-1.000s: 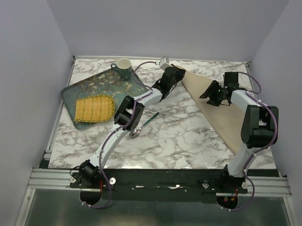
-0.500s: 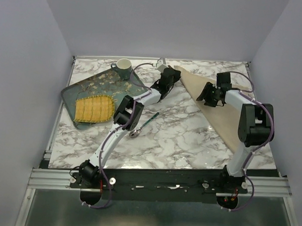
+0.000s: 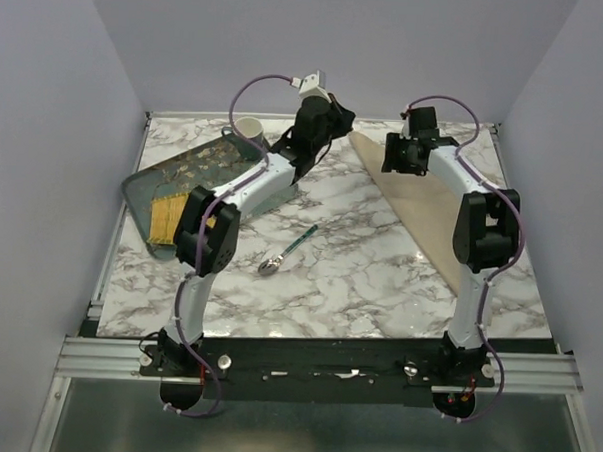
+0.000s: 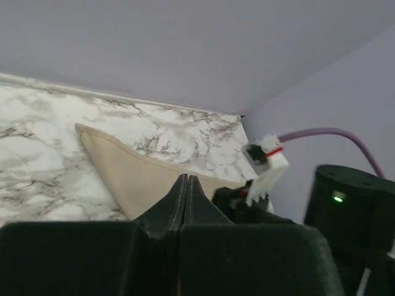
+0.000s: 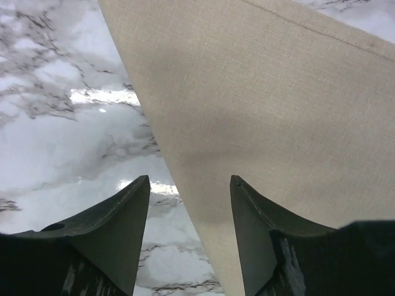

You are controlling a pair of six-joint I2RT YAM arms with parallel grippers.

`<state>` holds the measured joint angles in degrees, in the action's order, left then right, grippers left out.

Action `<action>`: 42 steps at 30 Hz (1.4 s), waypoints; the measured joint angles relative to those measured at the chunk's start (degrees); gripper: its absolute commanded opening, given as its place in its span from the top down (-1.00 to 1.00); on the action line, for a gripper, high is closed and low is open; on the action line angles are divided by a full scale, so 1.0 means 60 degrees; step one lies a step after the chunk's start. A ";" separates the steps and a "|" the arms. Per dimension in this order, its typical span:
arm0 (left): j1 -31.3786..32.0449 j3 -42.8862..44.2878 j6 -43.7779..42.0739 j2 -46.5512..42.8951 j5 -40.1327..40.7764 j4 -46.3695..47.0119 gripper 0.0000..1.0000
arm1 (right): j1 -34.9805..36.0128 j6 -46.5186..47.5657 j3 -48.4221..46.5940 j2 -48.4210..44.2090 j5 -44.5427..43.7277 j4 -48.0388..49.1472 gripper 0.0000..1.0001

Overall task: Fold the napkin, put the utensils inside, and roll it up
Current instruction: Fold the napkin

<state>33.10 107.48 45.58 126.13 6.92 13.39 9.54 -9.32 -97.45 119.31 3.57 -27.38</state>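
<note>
Top external view: the napkin (image 3: 432,207) lies flat on the right half of the marble tabletop (image 3: 380,259), folded into a long triangle with one corner near the back edge and its point reaching toward the near right. The spoon (image 3: 285,253) rests on bare marble near the middle, well apart from the cloth, its bowl toward the arms and its teal handle angled up to the right. The left end effector (image 3: 338,118) is raised above the back of the tabletop, close to the napkin's far corner. In the left wrist view its fingers (image 4: 176,197) are pressed together with nothing between them, and the napkin (image 4: 129,172) lies on the marble beyond. The right end effector (image 3: 393,158) hangs over the napkin's left edge – the right wrist view shows it (image 5: 190,180) partly spread and empty, one finger (image 5: 117,228) above the marble and the other (image 5: 259,234) above the cloth (image 5: 278,105). A floral tray (image 3: 133,184) sits at the left with a yellow mat (image 3: 172,218) on it, and a cup (image 3: 248,130) stands at its far corner.
</note>
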 measured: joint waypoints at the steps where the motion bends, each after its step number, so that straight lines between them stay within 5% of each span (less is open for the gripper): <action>1: -0.0007 -0.0397 -0.0073 -0.0637 -0.0015 -0.0204 1.00 | 0.0109 0.0277 -0.0364 0.0266 -0.0142 -0.0222 -0.14; 7: -0.0138 -0.2612 -0.0098 -0.3650 0.0277 -0.1902 1.00 | 0.0780 0.1464 -0.0852 0.1013 -0.0940 -0.0911 0.03; 12: -0.0342 -0.3679 -0.0160 -0.4768 0.0273 -0.2907 1.00 | 0.1133 0.2069 -0.1038 0.1428 -0.1341 -0.1126 0.03; 29: -0.0743 -0.4462 -0.0229 -0.5621 -0.0295 -0.3821 1.00 | 0.1279 0.2892 -0.1800 0.2065 -0.1916 -0.1654 0.12; 34: -0.0772 -0.4462 -0.0153 -0.5628 -0.0452 -0.3825 1.00 | 0.1297 0.2907 -0.1825 0.2073 -0.1982 -0.1756 0.42; 42: -0.0841 -0.4462 0.0015 -0.5705 -0.0688 -0.3825 1.00 | 0.1333 0.2892 -0.2495 0.2342 -0.2146 -0.2386 0.55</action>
<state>28.05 80.71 45.67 91.90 2.79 -9.56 17.54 8.03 -112.42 133.36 -9.30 -41.69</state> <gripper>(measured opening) 0.008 0.270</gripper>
